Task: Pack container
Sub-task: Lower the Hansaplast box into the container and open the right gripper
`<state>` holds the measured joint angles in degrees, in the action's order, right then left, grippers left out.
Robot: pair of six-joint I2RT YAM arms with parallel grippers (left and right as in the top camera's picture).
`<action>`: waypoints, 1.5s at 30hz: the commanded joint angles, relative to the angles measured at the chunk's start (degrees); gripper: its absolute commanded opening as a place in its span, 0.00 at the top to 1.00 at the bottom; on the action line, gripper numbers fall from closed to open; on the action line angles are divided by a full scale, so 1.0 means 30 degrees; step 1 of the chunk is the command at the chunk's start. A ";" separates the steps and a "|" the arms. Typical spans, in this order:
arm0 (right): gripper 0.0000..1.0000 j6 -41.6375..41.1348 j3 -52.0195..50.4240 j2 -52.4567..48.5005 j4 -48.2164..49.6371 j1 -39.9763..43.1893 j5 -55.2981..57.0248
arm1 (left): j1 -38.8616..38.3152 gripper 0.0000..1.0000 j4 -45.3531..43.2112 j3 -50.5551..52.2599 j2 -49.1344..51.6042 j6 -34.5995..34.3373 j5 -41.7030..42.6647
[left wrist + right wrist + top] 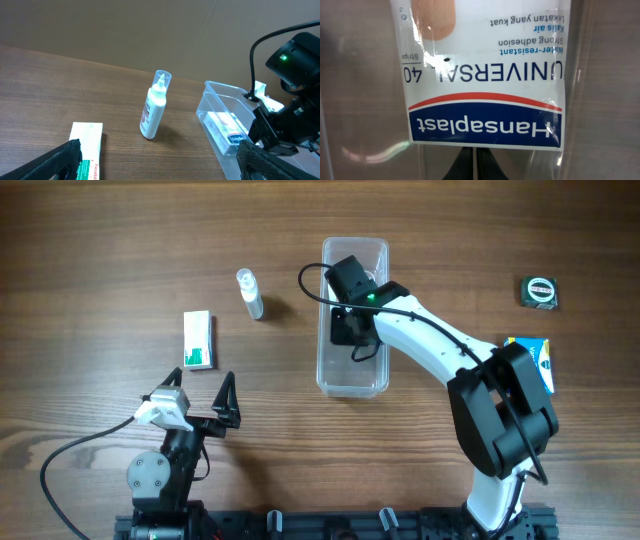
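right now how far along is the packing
Done: the Hansaplast box lies in the container. In hand: right gripper, fingers together, sits at that box's edge. Left: bottle, green box, tape measure and blue box lie outside it; left gripper waits open.

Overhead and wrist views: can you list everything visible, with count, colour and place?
container: one, clear plastic, table centre
Hansaplast box: one, white and blue, inside the container
bottle: one, white, left of the container
green-and-white box: one, further left
tape measure: one, black, far right
blue box: one, blue and yellow, right side, partly under the right arm
table: one, brown wood
left hand: one, black, open, near the green-and-white box
right hand: one, black, shut, inside the container
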<state>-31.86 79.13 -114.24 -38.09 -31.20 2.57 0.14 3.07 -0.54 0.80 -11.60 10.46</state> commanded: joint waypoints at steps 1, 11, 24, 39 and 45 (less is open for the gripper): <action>0.96 0.0284 0.0153 -0.0357 0.0503 -0.0007 0.0867 | 0.0131 0.00 0.0131 0.0073 -0.0138 0.0299 -0.0175; 0.96 0.0583 0.0175 -0.0357 0.1596 -0.0007 0.0860 | 0.0131 0.00 0.0131 0.0073 -0.0138 0.0299 -0.0175; 0.96 0.0641 0.0175 -0.0357 0.2237 0.0015 0.1647 | 0.0131 0.00 0.0131 0.0073 -0.0138 0.0299 -0.0168; 0.95 0.1122 0.0182 0.0117 0.1800 0.0015 0.1115 | 0.0131 0.00 0.0131 0.0073 -0.0138 0.0299 -0.0168; 0.91 0.1122 0.0204 0.2688 0.0408 0.0015 0.1122 | 0.0131 0.00 0.0131 0.0073 -0.0138 0.0299 -0.0175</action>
<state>-29.02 79.11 -112.86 -35.48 -31.20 6.33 0.14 3.07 -0.54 0.80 -11.60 10.48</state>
